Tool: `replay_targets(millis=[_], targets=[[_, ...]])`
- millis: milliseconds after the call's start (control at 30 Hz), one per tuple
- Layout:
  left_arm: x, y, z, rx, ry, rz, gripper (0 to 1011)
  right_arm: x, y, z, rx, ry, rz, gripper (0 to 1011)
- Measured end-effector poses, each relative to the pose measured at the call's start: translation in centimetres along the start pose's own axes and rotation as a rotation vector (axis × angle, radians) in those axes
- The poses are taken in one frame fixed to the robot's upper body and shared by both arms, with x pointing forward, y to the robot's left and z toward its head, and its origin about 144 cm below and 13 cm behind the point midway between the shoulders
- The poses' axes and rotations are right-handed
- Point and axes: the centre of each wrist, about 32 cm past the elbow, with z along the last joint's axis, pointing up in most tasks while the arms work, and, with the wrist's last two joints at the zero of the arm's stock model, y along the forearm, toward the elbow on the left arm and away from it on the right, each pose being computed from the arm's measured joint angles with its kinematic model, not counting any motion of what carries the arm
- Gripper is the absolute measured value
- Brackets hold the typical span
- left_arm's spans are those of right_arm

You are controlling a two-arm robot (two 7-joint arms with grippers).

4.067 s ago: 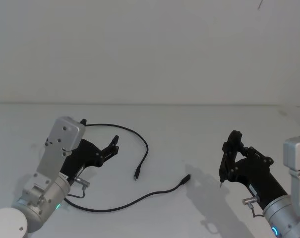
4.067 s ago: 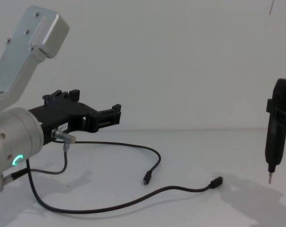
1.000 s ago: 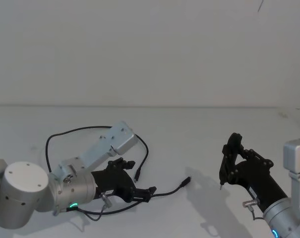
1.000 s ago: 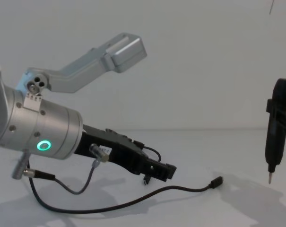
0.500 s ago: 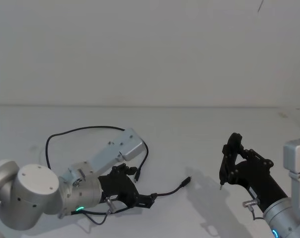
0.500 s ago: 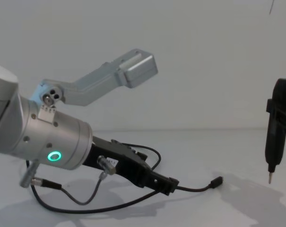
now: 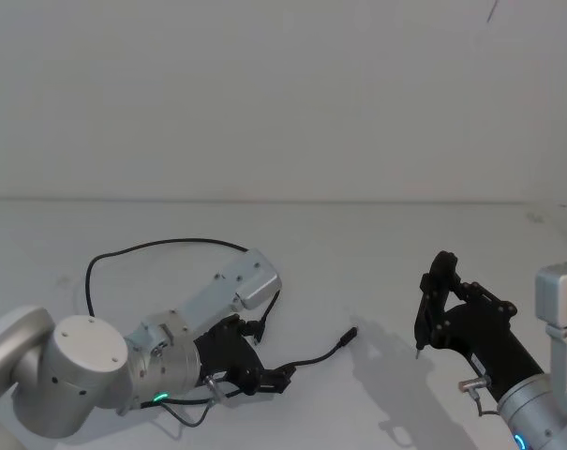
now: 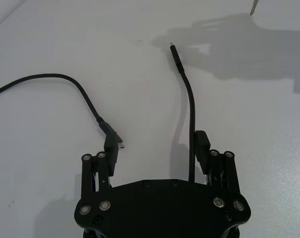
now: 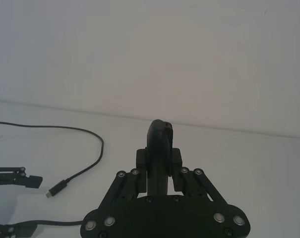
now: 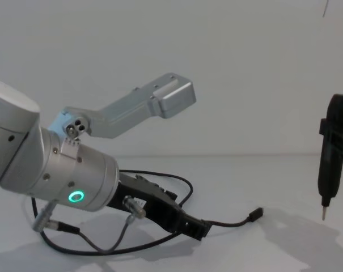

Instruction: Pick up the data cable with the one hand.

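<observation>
The data cable (image 7: 161, 244) lies on the white table as a long black loop. One plug (image 7: 351, 334) points toward the right arm. My left gripper (image 7: 267, 361), the one hand, sits low over the table, open. In the left wrist view a cable strand (image 8: 192, 109) runs just inside one finger (image 8: 203, 144), and the other plug (image 8: 109, 132) lies at the tip of the opposite finger (image 8: 111, 148). Nothing is clamped in the left gripper. The right gripper (image 7: 420, 339) hangs above the table to the right, shut on a black tool with its pale tip pointing down.
The white tabletop (image 7: 358, 244) stretches back to a plain wall. A short grey wire with a silver plug (image 10: 131, 207) hangs off the left wrist beside the green ring light (image 10: 76, 196). The left arm's silver elbow link (image 10: 160, 102) juts over the cable loop.
The left gripper has sunk lower and slid forward along the cable. The free plug end has shifted slightly toward it. The right arm has not moved.
</observation>
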Motion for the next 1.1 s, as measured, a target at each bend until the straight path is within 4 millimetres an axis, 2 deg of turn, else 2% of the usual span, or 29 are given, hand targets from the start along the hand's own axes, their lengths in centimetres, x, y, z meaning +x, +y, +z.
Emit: replay_targets(millis=[233,333,433,467,867,900,1000,1100], targets=[[-0.08,-0.22,-0.01,0.006,-0.001,0.007,790,0.00,0.00,0.00,0.000,0.000,0.000,279],[-0.11,-0.29,-0.02,0.008,-0.002,0.008,657,0.00,0.00,0.00,0.000,0.000,0.000,279],[-0.13,-0.35,-0.04,0.010,-0.002,0.010,599,0.00,0.00,0.00,0.000,0.000,0.000,279],[-0.13,-0.36,-0.04,0.010,-0.002,0.010,529,0.00,0.00,0.00,0.000,0.000,0.000,279],[-0.18,-0.46,-0.03,0.013,-0.003,0.013,152,0.00,0.00,0.00,0.000,0.000,0.000,279],[-0.18,-0.47,-0.03,0.013,-0.003,0.013,152,0.00,0.00,0.00,0.000,0.000,0.000,279],[-0.18,-0.48,-0.03,0.014,-0.003,0.014,50,0.00,0.00,0.00,0.000,0.000,0.000,279],[-0.18,-0.49,-0.03,0.014,-0.003,0.014,43,0.00,0.00,0.00,0.000,0.000,0.000,279]])
